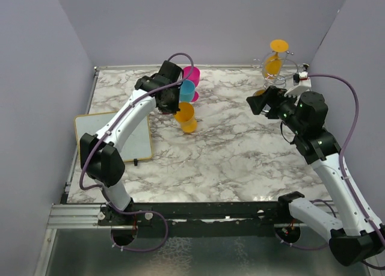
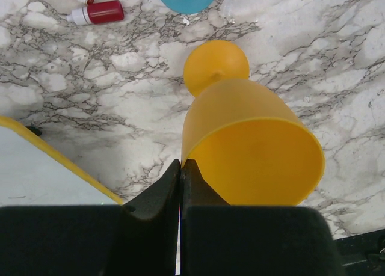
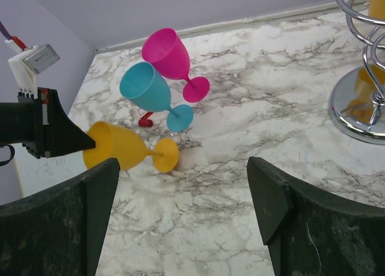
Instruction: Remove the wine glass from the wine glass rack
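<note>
The silver wire wine glass rack (image 1: pixel 289 64) stands at the back right, with a yellow wine glass (image 1: pixel 274 64) hanging upside down in its loops. The rack's shiny round base (image 3: pixel 355 107) shows at the right edge of the right wrist view. My left gripper (image 2: pixel 181 163) is shut on the rim of a second yellow wine glass (image 2: pixel 252 144), which stands upright with its foot (image 3: pixel 165 154) on the table. My right gripper (image 3: pixel 182 163) is open and empty, high over the marble, left of the rack.
A pink glass (image 3: pixel 168 52) and a blue glass (image 3: pixel 144 88) stand upright together behind the held glass. A red-capped marker (image 2: pixel 99 12) lies by them. A yellow-framed whiteboard (image 1: pixel 114 138) lies at the left. Purple walls close in the table.
</note>
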You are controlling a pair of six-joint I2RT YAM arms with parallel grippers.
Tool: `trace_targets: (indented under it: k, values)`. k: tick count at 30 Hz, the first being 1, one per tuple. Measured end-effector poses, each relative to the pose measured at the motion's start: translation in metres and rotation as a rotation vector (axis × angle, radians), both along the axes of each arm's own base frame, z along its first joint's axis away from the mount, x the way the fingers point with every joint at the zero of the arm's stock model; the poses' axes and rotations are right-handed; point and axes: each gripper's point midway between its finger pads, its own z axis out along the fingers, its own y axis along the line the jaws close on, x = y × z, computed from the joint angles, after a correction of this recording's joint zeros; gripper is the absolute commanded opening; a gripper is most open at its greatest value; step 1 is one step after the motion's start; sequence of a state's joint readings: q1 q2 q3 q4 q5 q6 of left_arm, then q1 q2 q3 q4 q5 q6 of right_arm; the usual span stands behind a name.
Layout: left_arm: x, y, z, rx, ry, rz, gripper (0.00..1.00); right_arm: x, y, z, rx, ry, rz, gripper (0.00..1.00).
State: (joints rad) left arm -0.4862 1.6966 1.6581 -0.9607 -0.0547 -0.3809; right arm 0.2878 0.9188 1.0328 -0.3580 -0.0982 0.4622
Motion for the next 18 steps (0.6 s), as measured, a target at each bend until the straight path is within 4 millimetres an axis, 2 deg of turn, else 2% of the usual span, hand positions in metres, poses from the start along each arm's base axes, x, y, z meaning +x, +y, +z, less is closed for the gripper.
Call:
trace_targets:
  k: [3,5,9,14,18]
  values:
    - [0.009,-0.004,0.001,0.004,-0.006,-0.005,0.0,0.002,-0.003,0.0,0.017,0.009,-0.03,0.89]
    - [0.012,-0.005,-0.001,0.008,-0.005,-0.008,0.0,0.002,-0.007,-0.002,0.014,0.018,-0.052,0.94]
    - [0.016,-0.005,-0.01,0.03,0.019,-0.009,0.0,0.002,-0.012,-0.003,0.007,0.027,-0.082,0.95]
    - [0.018,-0.003,-0.021,0.063,0.048,-0.01,0.0,-0.005,-0.015,0.005,0.017,-0.008,-0.083,0.95]
    - [0.021,-0.001,-0.02,0.074,0.045,-0.008,0.0,-0.009,-0.016,0.008,0.018,-0.021,-0.082,0.95]
